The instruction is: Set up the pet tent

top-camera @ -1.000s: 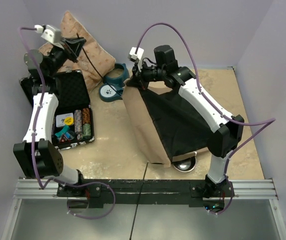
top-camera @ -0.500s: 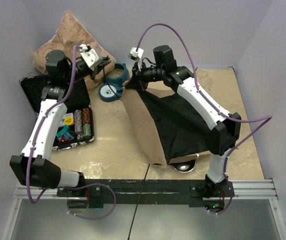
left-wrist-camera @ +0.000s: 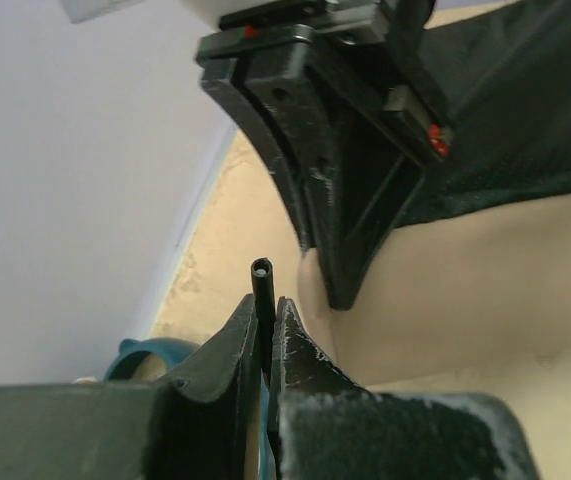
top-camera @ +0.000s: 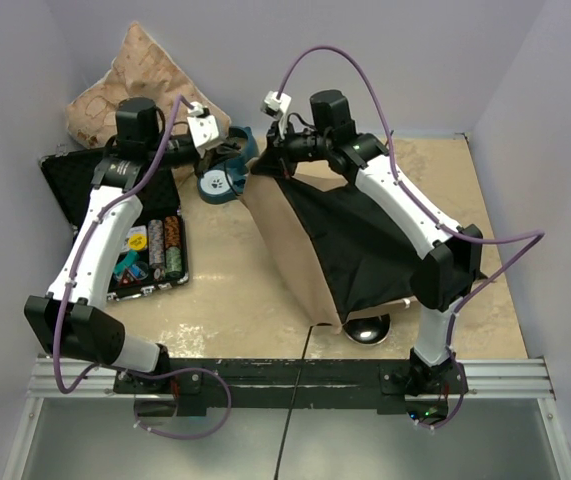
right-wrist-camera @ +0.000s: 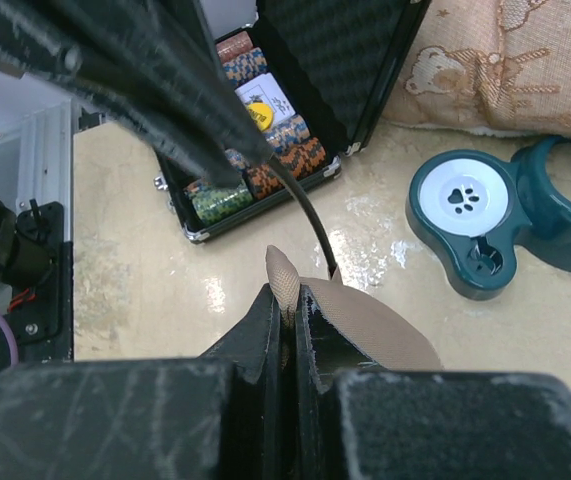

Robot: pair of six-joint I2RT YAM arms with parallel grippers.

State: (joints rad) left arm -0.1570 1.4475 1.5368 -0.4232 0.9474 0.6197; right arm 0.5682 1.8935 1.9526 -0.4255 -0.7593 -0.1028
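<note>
While right hand (right-wrist-camera: 287,300) pinches peak, tent (top-camera: 295,240) hangs below.

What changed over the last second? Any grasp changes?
The left gripper, shut on the thin black pole, swung right from over the tan patterned pillow towards the right gripper. The right gripper kept its pinch on the top of the tan-beige fabric pet tent; nothing was grabbed or released. Pillow, open black chip case and teal paw-print holder stayed put.

No legible words or numbers, black paw-print sign on white disc (right-wrist-camera: 462,197) of teal holder (right-wrist-camera: 540,225)
</note>
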